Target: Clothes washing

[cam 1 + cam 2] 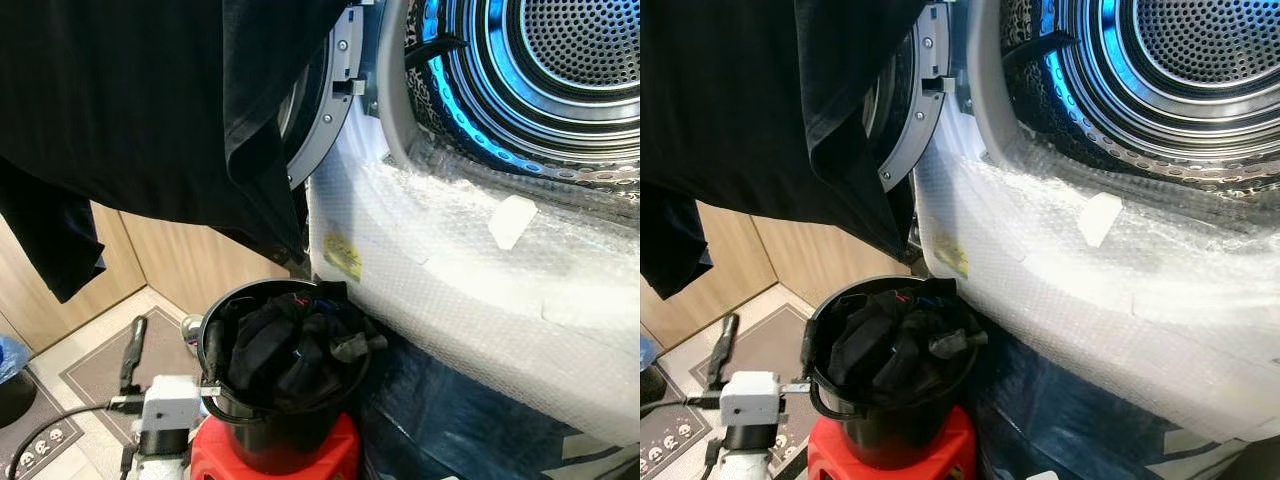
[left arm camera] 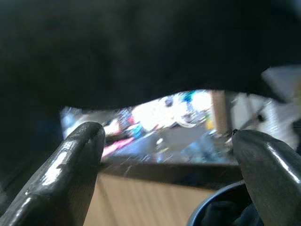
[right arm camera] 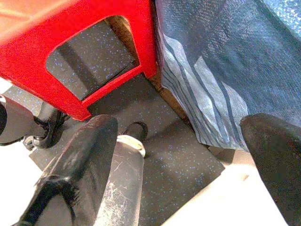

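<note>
A large black garment point(image 1: 150, 100) hangs from above the picture at the upper left, partly covering the open washer door point(image 1: 325, 110). In the left wrist view the same black cloth point(image 2: 141, 42) drapes just beyond my left gripper point(image 2: 167, 136), whose fingers stand apart and open with nothing between them. The washer drum point(image 1: 560, 60) is open at the upper right, its front wrapped in bubble wrap point(image 1: 450, 270). Below it a black bucket point(image 1: 207, 345) full of dark clothes point(image 1: 290, 345) stands on a red stool point(image 1: 330, 455). My right gripper point(image 3: 181, 125) is open low by the stool point(image 3: 70, 37).
My left gripper's white housing point(image 1: 165, 405) with cables is in the air left of the bucket, above a grey mat point(image 1: 100, 370). Wooden cabinet panels point(image 1: 190, 260) rise behind. Blue patterned cloth point(image 1: 450, 420) covers the washer's base. A mat with printed white faces lies at the lower left.
</note>
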Tool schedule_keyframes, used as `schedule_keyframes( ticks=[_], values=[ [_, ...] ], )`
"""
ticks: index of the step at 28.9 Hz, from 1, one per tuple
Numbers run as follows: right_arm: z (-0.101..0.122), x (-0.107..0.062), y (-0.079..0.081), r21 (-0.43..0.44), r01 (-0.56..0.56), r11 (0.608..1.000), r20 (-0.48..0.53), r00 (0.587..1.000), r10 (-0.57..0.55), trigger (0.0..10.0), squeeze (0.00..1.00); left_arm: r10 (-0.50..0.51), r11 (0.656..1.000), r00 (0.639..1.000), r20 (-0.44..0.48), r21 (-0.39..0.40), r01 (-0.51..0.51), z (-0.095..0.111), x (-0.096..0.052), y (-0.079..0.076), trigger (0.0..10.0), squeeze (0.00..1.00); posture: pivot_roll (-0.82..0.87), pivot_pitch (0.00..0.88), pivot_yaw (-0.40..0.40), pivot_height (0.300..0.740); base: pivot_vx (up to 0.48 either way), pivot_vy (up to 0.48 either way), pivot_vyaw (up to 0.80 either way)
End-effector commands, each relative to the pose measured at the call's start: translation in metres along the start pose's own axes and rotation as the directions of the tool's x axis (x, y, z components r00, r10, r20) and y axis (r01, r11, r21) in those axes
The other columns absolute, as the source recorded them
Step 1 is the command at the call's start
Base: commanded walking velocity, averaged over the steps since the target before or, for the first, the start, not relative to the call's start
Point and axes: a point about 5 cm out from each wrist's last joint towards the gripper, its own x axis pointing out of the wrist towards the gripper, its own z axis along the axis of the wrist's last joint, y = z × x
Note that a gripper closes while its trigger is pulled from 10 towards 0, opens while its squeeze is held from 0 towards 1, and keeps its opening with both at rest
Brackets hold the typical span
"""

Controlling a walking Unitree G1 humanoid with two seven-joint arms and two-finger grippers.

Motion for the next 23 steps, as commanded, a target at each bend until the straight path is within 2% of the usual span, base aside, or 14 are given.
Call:
schedule_keyframes(
  ticks=[1, 3, 4, 11, 12, 16, 23],
  values=[
    [-0.001, 0.0, 0.001, 0.018, -0.001, 1.0, 0.001, 1.0, 0.001, 10.0, 0.0, -0.045, 0.999, 0.999, 0.018, 0.006, 0.045, 0.004, 0.005, -0.005, 10.0, 0.0, 0.09, 0.0, -0.042, 0.74, 0.0, 0.0, 0.0],
    [-0.001, 0.0, 0.001, 0.018, -0.002, 1.0, 0.001, 1.0, 0.002, 10.0, 0.0, -0.041, 0.999, 0.999, 0.016, -0.013, 0.041, 0.005, 0.006, -0.005, 10.0, 0.0, 0.09, 0.0, -0.042, 0.74, 0.0, 0.0, 0.0],
    [0.0, 0.0, 0.001, 0.02, -0.002, 1.0, 0.003, 1.0, 0.002, 10.0, 0.0, -0.048, 0.995, 0.999, -0.021, -0.088, 0.046, 0.004, 0.011, -0.008, 10.0, 0.0, 0.09, 0.0, -0.042, 0.74, 0.0, 0.0, 0.0],
    [0.0, 0.0, 0.001, 0.018, -0.002, 1.0, 0.004, 1.0, 0.002, 10.0, 0.0, -0.085, 0.964, 0.989, -0.123, -0.261, 0.05, 0.0, 0.014, -0.017, 10.0, 0.0, 0.09, 0.0, -0.045, 0.74, 0.0, 0.0, 0.0],
    [0.0, 0.0, 0.001, 0.018, -0.002, 1.0, 0.004, 1.0, 0.002, 10.0, 0.0, -0.085, 0.964, 0.989, -0.123, -0.261, 0.05, 0.0, 0.014, -0.017, 10.0, 0.0, 0.09, 0.0, -0.045, 0.74, 0.0, 0.0, 0.0],
    [-0.001, 0.0, 0.001, 0.011, -0.005, 1.0, 0.004, 1.0, 0.005, 10.0, 0.0, -0.164, 0.919, 0.97, -0.178, -0.386, 0.084, 0.002, 0.012, -0.028, 10.0, 0.0, 0.09, 0.0, -0.048, 0.74, 0.0, 0.0, 0.0],
    [0.0, 0.0, 0.002, 0.004, -0.009, 1.0, 0.006, 1.0, 0.009, 10.0, 0.0, -0.232, 0.876, 0.961, -0.148, -0.461, 0.14, 0.012, 0.016, -0.03, 10.0, 0.0, 0.1, 0.0, -0.049, 0.74, 0.0, 0.0, 0.0]
  ],
)
